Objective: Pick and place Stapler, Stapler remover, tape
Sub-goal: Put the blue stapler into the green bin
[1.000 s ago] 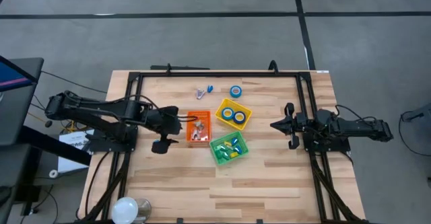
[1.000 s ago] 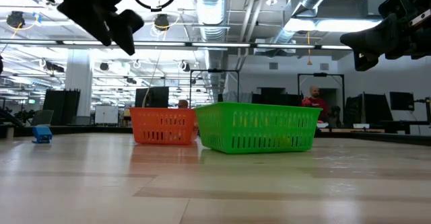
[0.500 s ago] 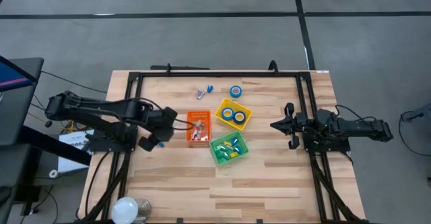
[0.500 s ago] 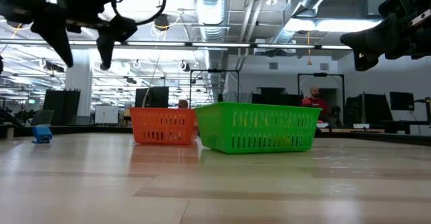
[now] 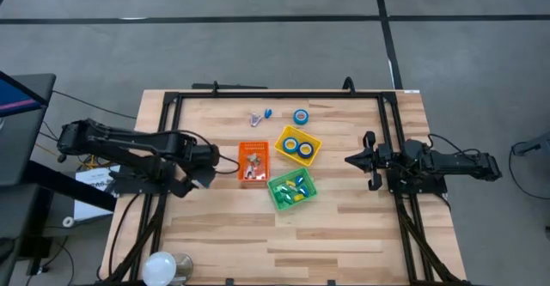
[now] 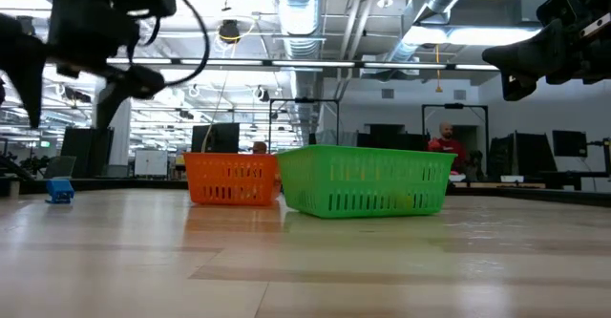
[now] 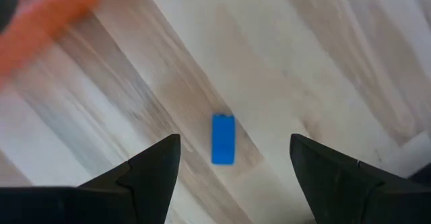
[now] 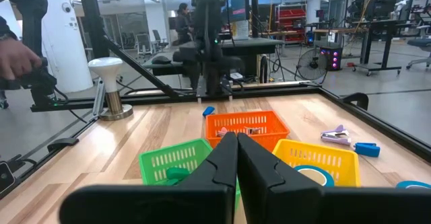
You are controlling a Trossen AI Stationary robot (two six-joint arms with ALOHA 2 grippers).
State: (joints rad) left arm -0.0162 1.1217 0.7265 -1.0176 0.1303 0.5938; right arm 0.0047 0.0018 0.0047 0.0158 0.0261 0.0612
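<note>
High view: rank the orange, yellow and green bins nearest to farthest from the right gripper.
Measured from the right gripper, at the table's right side, jaws shut:
1. Yellow plastic bin, holding blue tape rolls, closest to its tip.
2. Green plastic bin, toward the front edge, slightly farther.
3. Orange plastic bin, beyond both, on the left arm's side.

You've got a light wooden-plank table (image 5: 344,226) with a black metal rail frame (image 5: 275,95) running along its 12 o'clock edge and down both sides. White dome-topped knob on a metal base (image 5: 163,267) sits at the table's 7 o'clock corner. Dark monitor (image 5: 17,97) is off the table at 9 o'clock. Grey floor with black lines (image 5: 258,18) lies beyond 12. In the low view, a person in a red top (image 6: 442,138) stands far behind and silver ceiling ducts (image 6: 296,3) run overhead.
</note>
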